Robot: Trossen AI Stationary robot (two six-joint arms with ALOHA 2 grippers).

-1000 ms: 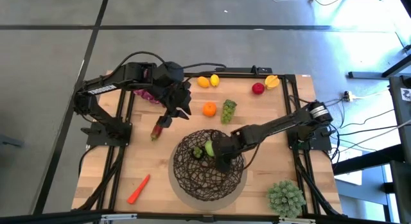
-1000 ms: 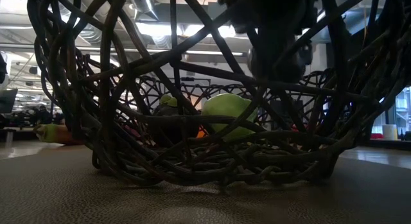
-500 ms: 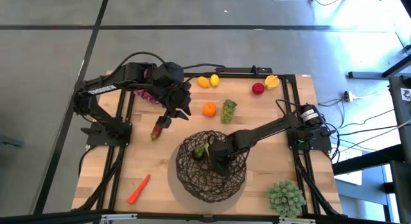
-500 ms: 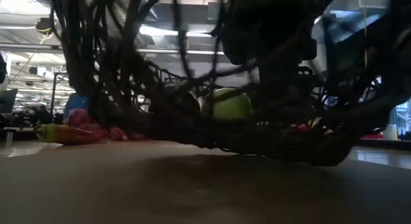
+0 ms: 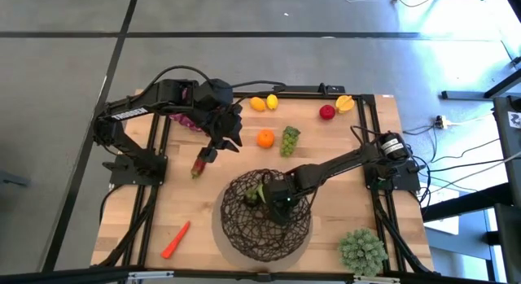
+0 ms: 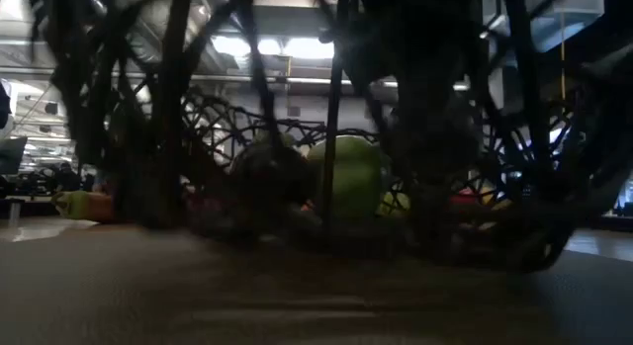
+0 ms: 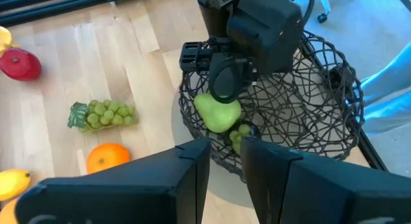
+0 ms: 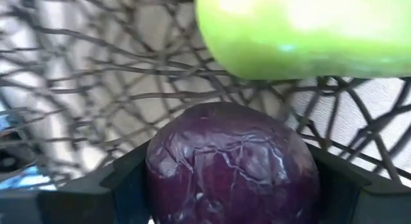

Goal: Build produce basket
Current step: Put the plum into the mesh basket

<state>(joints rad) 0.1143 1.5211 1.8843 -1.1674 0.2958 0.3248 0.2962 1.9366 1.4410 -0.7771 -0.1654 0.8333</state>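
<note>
The basket (image 5: 236, 229), a dark woven wire bowl, stands at the table's near middle. My right gripper (image 5: 274, 196) reaches down into it with a purple ball-shaped vegetable (image 8: 231, 160) between its fingers. Just ahead of the vegetable a green fruit (image 8: 302, 31) lies in the basket (image 7: 321, 102), beside a dark round vegetable with a green cap. My left gripper (image 7: 225, 150) hangs high over the table's left middle. Its fingers stand a narrow gap apart with nothing between them. Below it a red pepper (image 5: 198, 166) lies on the wood. My right gripper has the purple vegetable by its two opposite sides (image 8: 154, 169), one finger (image 8: 122, 185) against each. The fingers come steeply from above into the basket. Whether the vegetable rests on the basket's mesh I cannot tell, since the vegetable itself hides its underside.
At the far side lie an orange (image 5: 265, 138), a green grape bunch (image 5: 290, 140), lemons (image 5: 262, 102), a red apple (image 5: 327, 112) and purple grapes (image 5: 187, 121). A carrot (image 5: 175, 239) lies near left. A spiky green plant (image 5: 362, 250) stands near right.
My right gripper has sunk deeper into the basket and tipped steeper, still with the purple vegetable. The basket has rocked on the table under it and shows blurred in the low view. The green fruit stays inside.
</note>
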